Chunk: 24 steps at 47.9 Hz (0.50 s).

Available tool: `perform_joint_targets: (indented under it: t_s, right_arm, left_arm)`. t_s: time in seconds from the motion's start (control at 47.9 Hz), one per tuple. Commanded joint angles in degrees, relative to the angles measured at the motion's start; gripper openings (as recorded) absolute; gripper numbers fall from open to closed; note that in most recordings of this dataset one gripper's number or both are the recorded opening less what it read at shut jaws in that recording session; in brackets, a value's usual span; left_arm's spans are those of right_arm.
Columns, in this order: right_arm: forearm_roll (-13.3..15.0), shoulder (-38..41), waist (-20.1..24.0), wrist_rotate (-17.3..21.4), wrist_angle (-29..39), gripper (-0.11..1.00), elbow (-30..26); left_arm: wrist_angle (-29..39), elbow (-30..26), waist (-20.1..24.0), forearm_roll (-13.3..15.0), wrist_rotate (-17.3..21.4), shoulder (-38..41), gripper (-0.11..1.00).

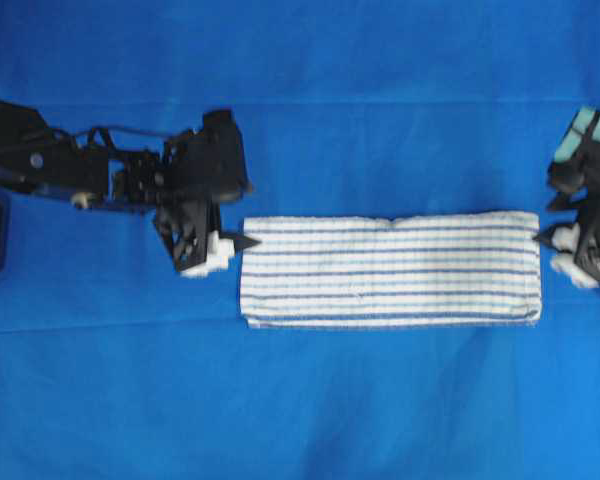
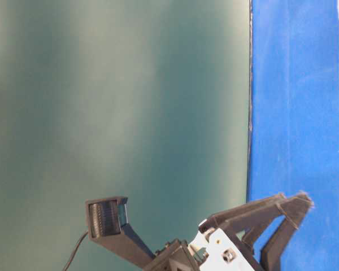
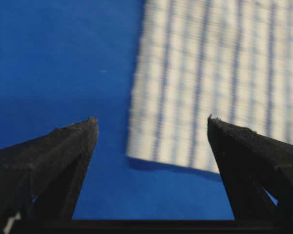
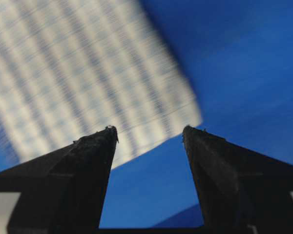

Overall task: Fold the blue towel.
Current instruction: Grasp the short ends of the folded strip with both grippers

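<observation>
The blue towel point(image 1: 390, 268), white with thin blue stripes, lies flat in a long folded rectangle at the middle of the table. My left gripper point(image 1: 242, 243) is open and empty just off the towel's left end; in the left wrist view point(image 3: 151, 122) the towel's corner point(image 3: 215, 83) lies ahead between the jaws. My right gripper point(image 1: 546, 237) is open and empty at the towel's right end; in the right wrist view point(image 4: 149, 130) the towel point(image 4: 88, 78) lies ahead, mostly on the left.
A plain solid-blue cloth point(image 1: 300, 400) covers the whole table. The table-level view shows a gripper's black fingers point(image 2: 282, 217) over the blue cloth point(image 2: 294, 113) and a green wall point(image 2: 118, 101).
</observation>
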<state>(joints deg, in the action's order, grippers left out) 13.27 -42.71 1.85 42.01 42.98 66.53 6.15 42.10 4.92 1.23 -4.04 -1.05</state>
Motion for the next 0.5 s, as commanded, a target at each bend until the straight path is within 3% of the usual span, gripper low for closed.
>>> perform_joint_targets:
  t_s: [0.0,0.167,0.48]
  right_arm:
    - [1.41,1.49,-1.76,-0.18,0.09,0.61,-0.79]
    - [2.46,5.36,-3.34,-0.18,-1.23,0.61,-0.44]
    - [2.55,15.29,-4.13,0.09,-11.60,0.61,1.32]
  left_arm:
    - [-0.18,-0.35,1.32,-0.18,0.09,-1.23,0.89]
    - [-0.62,-0.35,1.93,-0.18,0.09,-0.35,0.89]
    - [-4.66,-0.26,1.05,-0.18,-0.09,5.89,0.89]
